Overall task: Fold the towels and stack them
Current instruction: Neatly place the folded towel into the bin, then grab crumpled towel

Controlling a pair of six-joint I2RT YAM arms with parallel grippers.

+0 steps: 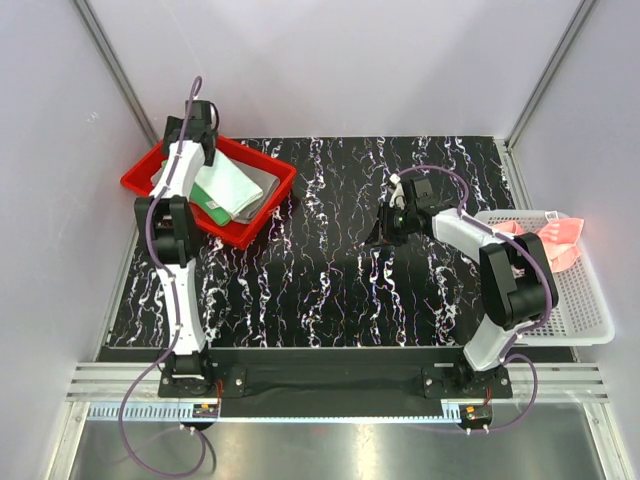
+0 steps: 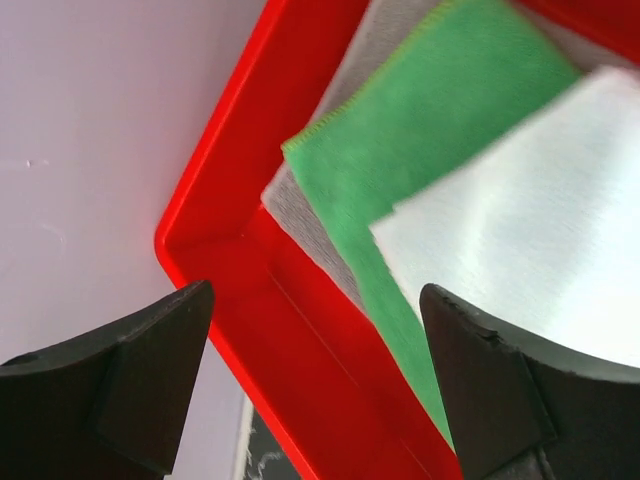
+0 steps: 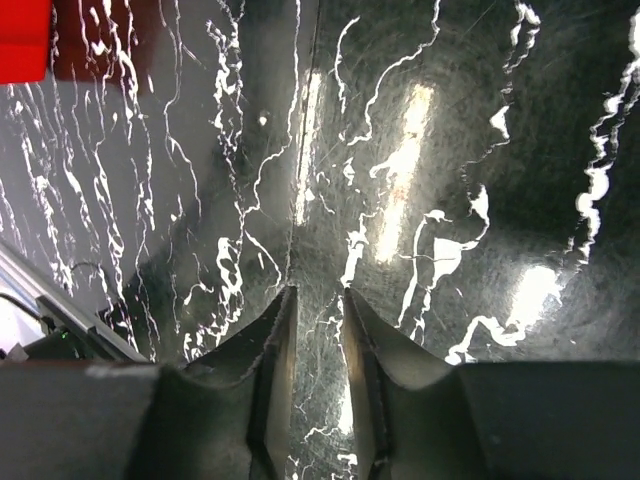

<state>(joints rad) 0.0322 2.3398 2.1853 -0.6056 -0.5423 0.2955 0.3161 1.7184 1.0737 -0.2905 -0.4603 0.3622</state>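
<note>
Three towels lie stacked in the red tray (image 1: 240, 236): the white towel (image 1: 228, 185) on top, the bright green towel (image 1: 208, 212) under it, the grey towel (image 1: 264, 180) at the bottom. The left wrist view shows the white towel (image 2: 530, 220), the green towel (image 2: 440, 100), the grey towel (image 2: 300, 215) and the tray's corner (image 2: 270, 340). My left gripper (image 1: 198, 125) (image 2: 315, 300) hangs above that corner, wide open and empty. The salmon-pink towel (image 1: 545, 240) lies crumpled in the white mesh basket (image 1: 590, 320). My right gripper (image 1: 385, 228) (image 3: 317, 295) is low over the bare table, jaws narrowly apart, empty.
The black marbled table (image 1: 320, 280) lies between tray and basket. Grey walls close in the left, back and right sides. The tray's corner (image 3: 22, 40) shows at the top left of the right wrist view.
</note>
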